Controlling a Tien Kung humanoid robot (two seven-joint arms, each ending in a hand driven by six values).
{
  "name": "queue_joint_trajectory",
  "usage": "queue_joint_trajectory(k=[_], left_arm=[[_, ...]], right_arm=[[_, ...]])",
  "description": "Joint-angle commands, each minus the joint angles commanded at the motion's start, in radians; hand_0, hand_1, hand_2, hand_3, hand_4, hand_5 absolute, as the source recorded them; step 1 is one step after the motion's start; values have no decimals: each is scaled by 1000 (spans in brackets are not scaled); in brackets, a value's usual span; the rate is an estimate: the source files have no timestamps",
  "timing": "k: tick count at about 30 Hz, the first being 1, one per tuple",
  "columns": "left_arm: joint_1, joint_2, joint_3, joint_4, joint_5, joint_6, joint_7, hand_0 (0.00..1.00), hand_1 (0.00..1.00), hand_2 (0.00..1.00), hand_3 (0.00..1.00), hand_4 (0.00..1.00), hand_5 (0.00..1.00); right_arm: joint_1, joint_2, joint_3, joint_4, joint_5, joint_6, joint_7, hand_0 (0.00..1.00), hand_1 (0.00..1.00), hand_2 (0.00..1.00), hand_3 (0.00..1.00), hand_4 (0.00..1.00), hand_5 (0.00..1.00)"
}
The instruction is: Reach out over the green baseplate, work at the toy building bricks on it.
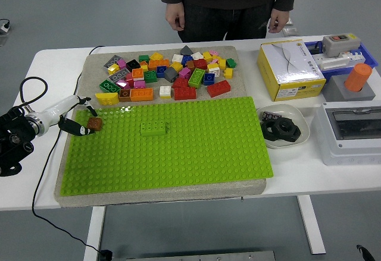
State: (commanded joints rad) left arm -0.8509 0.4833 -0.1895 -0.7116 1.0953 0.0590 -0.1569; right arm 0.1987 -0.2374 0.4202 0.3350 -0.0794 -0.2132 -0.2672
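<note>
The green baseplate [208,151] lies on a grey mat at the table's middle. A small brown brick [94,123] sits on its far left corner, and a green brick [153,128] sits further right. My left hand [87,123] reaches in from the left edge. Its fingers [76,128] are spread at the brown brick's left side, one above it and one below, close to touching it. The brick stays on the plate. The right arm is out of view but for the gripper's tip at the bottom right corner.
A pile of loose coloured bricks [172,74] lies on the mat behind the plate. A person stands at the far side, hands [174,21] hanging. To the right are a yellow box [290,69], a white bowl [296,115] of black parts and a grey box [351,133].
</note>
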Motion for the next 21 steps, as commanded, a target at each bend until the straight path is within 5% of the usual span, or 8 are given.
queue_joint_trajectory(k=[21], left_arm=[[1,-6,10,16,-11,5,-5,991,989,934,547,891,2]], right_arm=[[3,1,-1,1,0,1,-1,679,667,715,787,898,968]])
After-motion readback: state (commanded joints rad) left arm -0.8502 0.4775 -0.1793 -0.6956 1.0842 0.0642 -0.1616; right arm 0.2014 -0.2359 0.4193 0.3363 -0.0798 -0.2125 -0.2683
